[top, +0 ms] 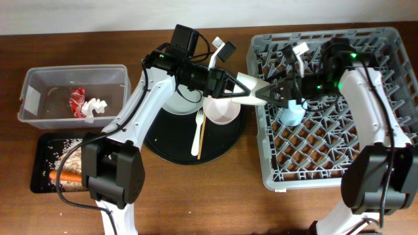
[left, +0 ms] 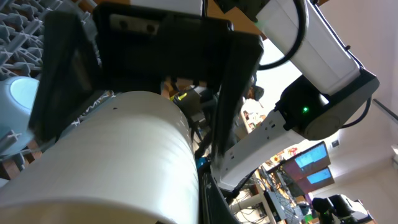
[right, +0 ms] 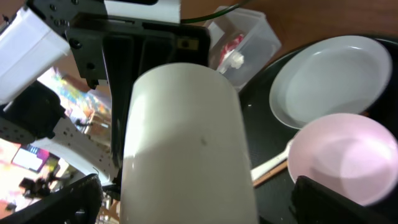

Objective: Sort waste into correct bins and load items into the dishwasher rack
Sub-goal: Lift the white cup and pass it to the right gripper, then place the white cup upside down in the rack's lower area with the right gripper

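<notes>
Handover in mid-air, folks: my left gripper (top: 238,85) is clenched on the small white cup (top: 248,83), holding it out sideways above the gap between the round black tray (top: 166,147) and the left rim of the dishwasher rack (top: 326,36). My right gripper (top: 266,93) meets it from the rack side. Its jaws are spread, one finger on either side of the cup's free end, and the right wrist view shows a gap at both sides, so I judge it hasn't bitten yet. Why pass it at all? The tray is my left arm's ground and the rack my right's, so the cup is offered lengthwise, leaving bare wall to grab. The light blue cup (top: 292,116) sits among the pegs just near of my right gripper; a place beside it looks likely. On the tray wait the pinkish-white bowl (top: 222,109), plate (top: 176,104) and white fork (top: 198,134).
</notes>
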`<state>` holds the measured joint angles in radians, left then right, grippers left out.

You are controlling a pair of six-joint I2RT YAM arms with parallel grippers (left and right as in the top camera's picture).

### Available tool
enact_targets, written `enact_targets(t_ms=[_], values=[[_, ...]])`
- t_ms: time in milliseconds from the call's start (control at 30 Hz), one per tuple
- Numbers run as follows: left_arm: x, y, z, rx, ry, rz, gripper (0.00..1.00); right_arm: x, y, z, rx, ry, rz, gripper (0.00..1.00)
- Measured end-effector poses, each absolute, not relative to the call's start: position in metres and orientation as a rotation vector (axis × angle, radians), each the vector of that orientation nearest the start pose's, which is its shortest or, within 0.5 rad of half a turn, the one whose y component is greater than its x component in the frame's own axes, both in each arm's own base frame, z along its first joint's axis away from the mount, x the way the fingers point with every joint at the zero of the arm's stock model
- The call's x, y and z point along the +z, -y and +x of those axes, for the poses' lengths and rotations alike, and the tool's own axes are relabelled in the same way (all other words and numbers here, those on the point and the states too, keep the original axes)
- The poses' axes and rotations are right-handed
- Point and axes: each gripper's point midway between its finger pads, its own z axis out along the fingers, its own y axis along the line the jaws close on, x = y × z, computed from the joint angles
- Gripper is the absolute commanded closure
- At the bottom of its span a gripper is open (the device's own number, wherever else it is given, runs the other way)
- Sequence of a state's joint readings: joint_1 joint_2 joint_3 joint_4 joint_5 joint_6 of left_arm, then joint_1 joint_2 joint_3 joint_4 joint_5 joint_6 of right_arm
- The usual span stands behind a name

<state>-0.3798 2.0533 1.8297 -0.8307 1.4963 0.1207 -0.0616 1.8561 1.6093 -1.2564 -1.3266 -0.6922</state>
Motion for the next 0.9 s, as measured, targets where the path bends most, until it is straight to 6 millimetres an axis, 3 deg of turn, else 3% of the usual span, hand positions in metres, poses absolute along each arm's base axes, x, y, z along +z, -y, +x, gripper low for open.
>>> enact_targets(t_ms=[100, 300, 367, 467, 533, 667, 767, 867, 900], values=[[0.276, 0.322, 0.343, -1.999, -1.901, 1.017, 1.00, 0.250, -0.159, 0.359, 1.551, -2.015, -0.763, 0.30], [0.274, 0.320, 0.345, -1.979, -1.908, 1.014, 1.00, 0.245, -0.156, 0.360, 1.519, -2.037, -0.771, 0.31], [0.273, 0.320, 0.346, -1.973, -1.911, 1.014, 0.99, 0.245, -0.156, 0.360, 1.517, -2.037, -0.772, 0.40], [0.272, 0.319, 0.348, -1.956, -1.913, 1.014, 0.41, 0.245, -0.156, 0.361, 1.511, -2.036, -0.776, 0.50], [0.268, 0.312, 0.357, -1.908, -1.939, 0.990, 0.25, 0.242, -0.155, 0.361, 1.495, -2.050, -0.781, 0.50], [0.263, 0.298, 0.372, -1.852, -1.969, 0.939, 0.23, 0.236, -0.153, 0.362, 1.465, -2.085, -0.784, 0.54], [0.241, 0.278, 0.387, -1.724, -2.142, 0.826, 0.24, 0.229, -0.121, 0.378, 1.349, -2.233, -0.644, 0.55], [0.207, 0.253, 0.399, -1.503, -2.366, 0.717, 0.25, 0.260, -0.059, 0.414, 1.082, -2.359, -0.360, 0.56], [0.195, 0.247, 0.399, -1.420, -2.446, 0.695, 0.25, 0.261, -0.045, 0.415, 0.970, -2.455, -0.252, 0.56]])
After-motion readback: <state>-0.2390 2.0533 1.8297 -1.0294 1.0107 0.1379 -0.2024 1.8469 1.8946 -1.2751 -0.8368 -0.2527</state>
